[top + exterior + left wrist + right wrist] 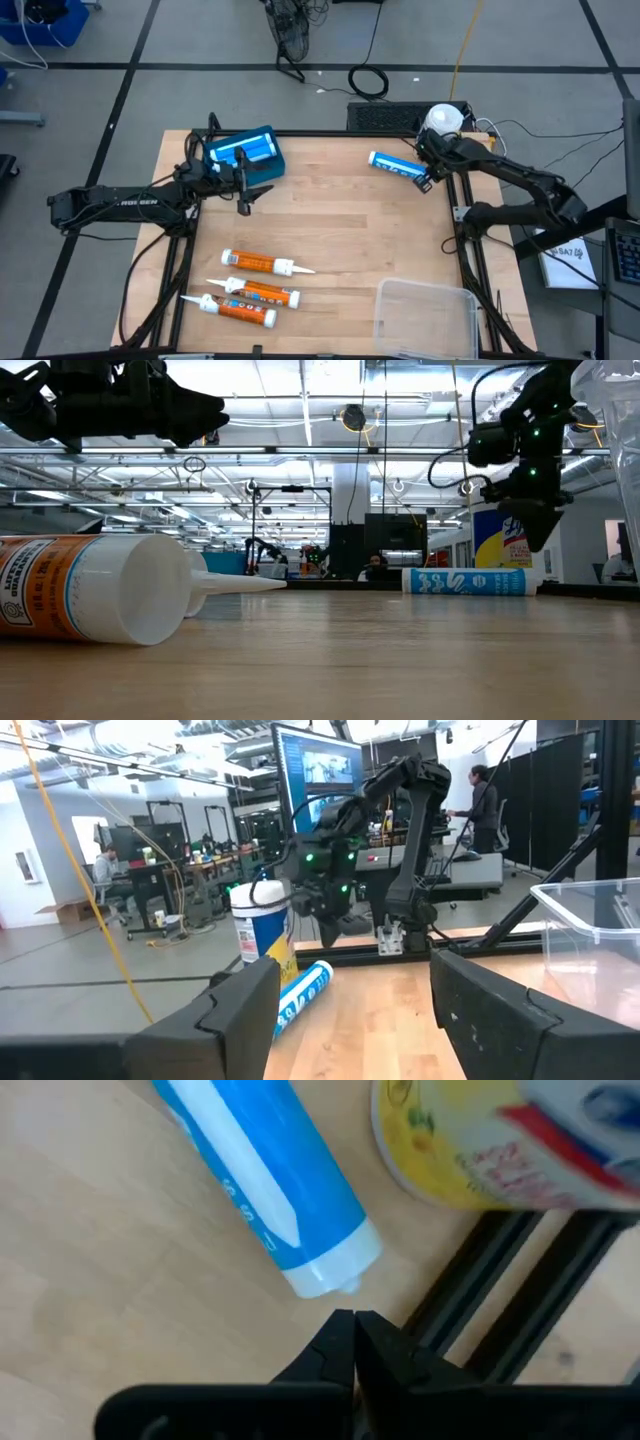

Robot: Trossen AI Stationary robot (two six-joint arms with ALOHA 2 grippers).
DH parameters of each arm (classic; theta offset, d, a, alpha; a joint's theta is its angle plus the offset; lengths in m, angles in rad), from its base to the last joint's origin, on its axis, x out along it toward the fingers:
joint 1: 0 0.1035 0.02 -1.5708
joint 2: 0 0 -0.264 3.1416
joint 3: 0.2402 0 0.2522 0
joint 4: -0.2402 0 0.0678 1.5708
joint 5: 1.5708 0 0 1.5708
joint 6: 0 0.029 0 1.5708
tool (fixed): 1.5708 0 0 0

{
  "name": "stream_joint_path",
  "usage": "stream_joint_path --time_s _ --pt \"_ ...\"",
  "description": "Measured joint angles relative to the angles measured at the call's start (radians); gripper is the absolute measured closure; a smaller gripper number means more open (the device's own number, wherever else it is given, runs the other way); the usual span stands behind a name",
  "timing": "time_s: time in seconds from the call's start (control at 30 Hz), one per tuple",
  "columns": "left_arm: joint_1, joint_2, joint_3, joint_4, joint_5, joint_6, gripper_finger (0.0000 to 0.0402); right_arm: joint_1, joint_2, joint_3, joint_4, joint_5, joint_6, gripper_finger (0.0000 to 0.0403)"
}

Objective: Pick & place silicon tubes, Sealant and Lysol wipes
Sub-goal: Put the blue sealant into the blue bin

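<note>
A blue-and-white tube lies on its side at the table's far right; it also shows in the low view and the left wrist view. The Lysol wipes canister stands upright just beyond it, yellow label in the right wrist view. Three orange tubes lie near the front left. My right gripper is shut, hovering just off the blue tube's capped end, a small gap between them. My left gripper is open and empty beside a blue box.
A clear plastic bin stands at the front right corner. The black table frame runs right beside my right gripper. The bare wood in the table's middle is free room. People sit and stand in the room behind.
</note>
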Motion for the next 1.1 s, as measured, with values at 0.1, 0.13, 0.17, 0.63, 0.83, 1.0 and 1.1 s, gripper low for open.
stream_joint_path --time_s 0.1,0.13,0.17,0.63,0.83,1.0,1.1 --pt "0.000 0.000 0.000 0.002 0.000 0.003 0.0141 -0.037 0.052 0.000 0.001 -0.008 -0.008 0.0403" --pt "0.000 0.000 0.000 0.002 0.000 0.003 0.0139 -0.051 0.070 0.000 0.002 -0.012 -0.012 0.0403" --pt "0.000 0.000 0.000 0.003 0.000 0.003 0.0137 -0.063 0.087 0.000 0.005 -0.022 -0.018 0.0403" --pt "0.000 0.000 0.000 0.024 0.000 0.009 0.0144 -0.085 0.226 0.000 0.075 -0.219 -0.057 0.0403" --pt "0.000 0.000 0.000 0.024 0.000 0.009 0.0137 -0.084 0.184 0.000 0.185 -0.374 -0.044 0.0403" --pt "0.000 0.000 0.000 0.024 0.000 0.009 0.0131 -0.071 0.148 0.000 0.179 -0.203 0.046 0.0403" --pt "0.000 0.000 0.000 0.024 0.000 0.008 0.0132 -0.065 0.142 0.000 0.171 -0.003 0.079 0.0403"
